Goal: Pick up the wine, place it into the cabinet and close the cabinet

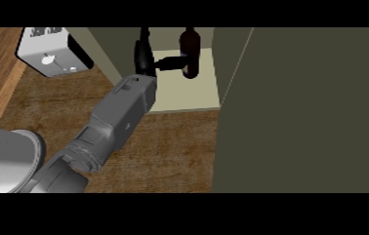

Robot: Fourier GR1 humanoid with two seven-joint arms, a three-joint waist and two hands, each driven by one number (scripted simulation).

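The counter [173, 146] looks like brown wood with a plain grain and a matt, slightly rough finish. The cabinet door [302, 107] is a smooth, flat olive-grey panel, painted and matt, while the shelf [194, 92] inside is pale cream, smooth and dull. The wine bottle [189, 46] reads as dark glass with a faint gloss. The forearm [122, 112] has a hard grey shell with a soft sheen, metal or plastic, and the left hand [146, 53] is black and smooth. The box-shaped appliance [45, 53] is white-fronted with black sides.
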